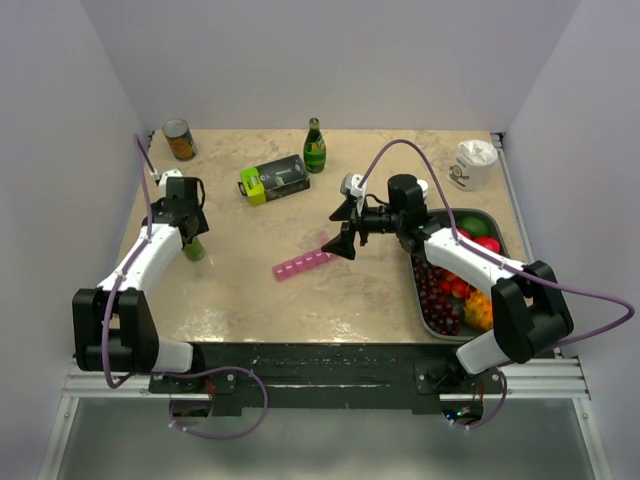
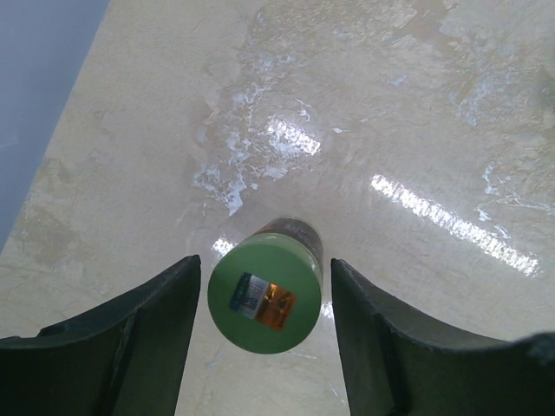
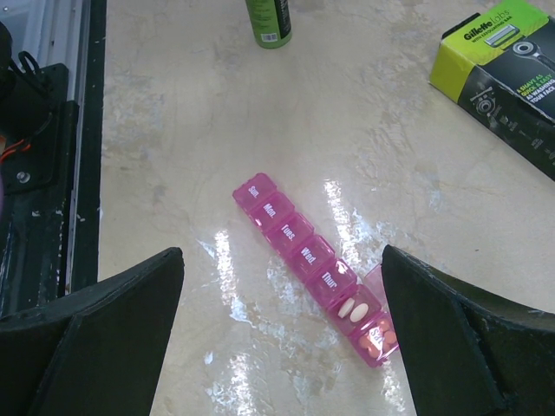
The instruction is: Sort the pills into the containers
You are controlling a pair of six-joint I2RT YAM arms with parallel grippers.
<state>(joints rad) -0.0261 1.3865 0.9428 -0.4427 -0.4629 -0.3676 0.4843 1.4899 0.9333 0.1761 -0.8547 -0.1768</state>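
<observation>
Lying flat on the worktop (image 3: pixel 173 130), the pink pill organiser (image 3: pixel 316 264) has pills (image 3: pixel 354 308) in its two open end boxes. The right gripper (image 3: pixel 282 256) hangs wide open over it. The left gripper (image 2: pixel 263 263) is open around a green-lidded bottle (image 2: pixel 264 299).

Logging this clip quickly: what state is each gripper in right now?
Left gripper: open, jaws straddling the green-capped bottle, not touching.
Right gripper: open, empty, above the pink pill organiser.

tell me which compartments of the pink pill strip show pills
The two end compartments past Thur: one holds white pills, the last pinkish ones. Sun to Thur show only closed labelled lids.
</observation>
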